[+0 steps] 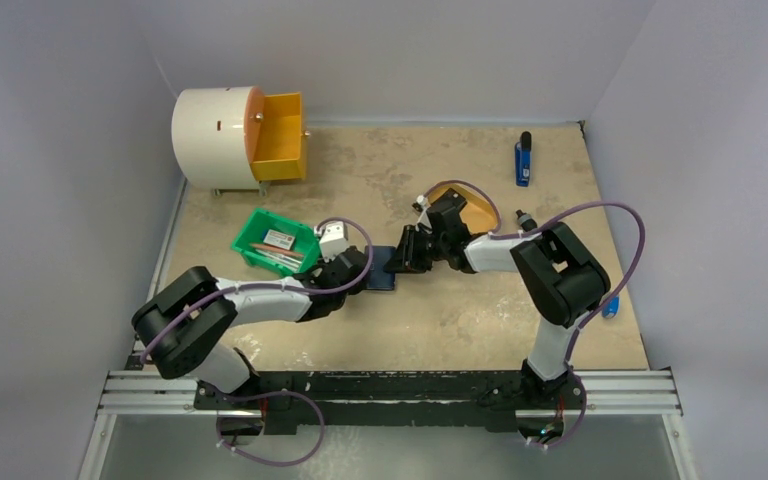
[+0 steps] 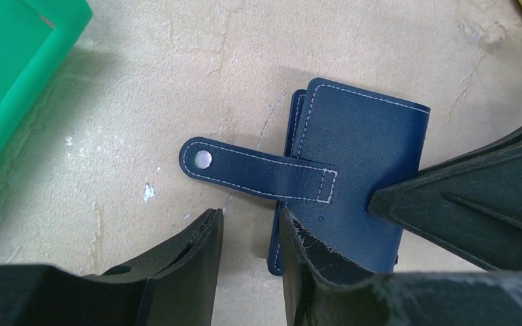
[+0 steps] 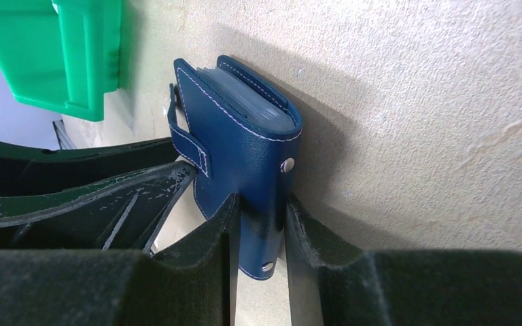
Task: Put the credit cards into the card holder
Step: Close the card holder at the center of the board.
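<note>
Opening step: right gripper (image 3: 262, 207) clamps jaws on card holder (image 3: 245, 136), tab (image 2: 245, 166) unsnapped; left gripper (image 2: 250, 217), jaws parted and empty, should next lift the cover (image 2: 374, 136).

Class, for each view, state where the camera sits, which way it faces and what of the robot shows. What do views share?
Top external: above and behind, facing down at the table; both arms show.
Left wrist: on the left arm, facing down at the card holder; left pincer shows.
Right wrist: low, facing along the table; right pincer clamps the card holder.
Shared: all three show the card holder and green bin.
</note>
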`<state>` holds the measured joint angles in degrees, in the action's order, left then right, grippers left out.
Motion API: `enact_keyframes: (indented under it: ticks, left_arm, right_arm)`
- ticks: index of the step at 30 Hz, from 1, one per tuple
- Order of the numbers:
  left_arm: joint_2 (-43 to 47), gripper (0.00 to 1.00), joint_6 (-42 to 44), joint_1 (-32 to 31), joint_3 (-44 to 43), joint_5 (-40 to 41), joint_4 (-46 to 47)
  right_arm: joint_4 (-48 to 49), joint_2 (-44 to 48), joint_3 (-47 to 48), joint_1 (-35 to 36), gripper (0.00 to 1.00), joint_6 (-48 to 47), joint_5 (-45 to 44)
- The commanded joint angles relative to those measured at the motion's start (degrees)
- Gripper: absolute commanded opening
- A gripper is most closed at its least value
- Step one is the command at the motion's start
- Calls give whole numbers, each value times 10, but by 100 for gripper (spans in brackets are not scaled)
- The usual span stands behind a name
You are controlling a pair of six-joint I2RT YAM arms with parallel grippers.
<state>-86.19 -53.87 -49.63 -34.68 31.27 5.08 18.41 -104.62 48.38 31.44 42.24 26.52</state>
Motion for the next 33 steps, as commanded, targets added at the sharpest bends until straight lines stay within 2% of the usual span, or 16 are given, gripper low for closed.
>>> enact_keyframes:
  ticks: [1,6,10,14,21,27,33]
  left_arm:
    - [1,36,9,2,-18,-5,42]
    - [32,37,0,2,8,1,68]
    - [9,37,2,2,-3,-3,68]
    - [-34,27,-7,2,-16,-9,54]
    - [-78,10,-32,2,-19,-13,49]
    - [-91,4,-47,2,-19,-6,36]
    - [-98,2,-54,3,-17,-6,32]
  right_arm:
    - [-69,-9,8,-1,29,-57,-37]
    - [-71,-13,10,0,29,-60,-31]
    - [-72,-14,14,-1,30,-62,-25]
    - [-70,-8,13,-1,33,-58,-17]
    - [-48,15,-12,-1,47,-20,14]
    - [-22,39,-41,-1,57,30,16]
    - [47,40,-83,-2,58,97,33]
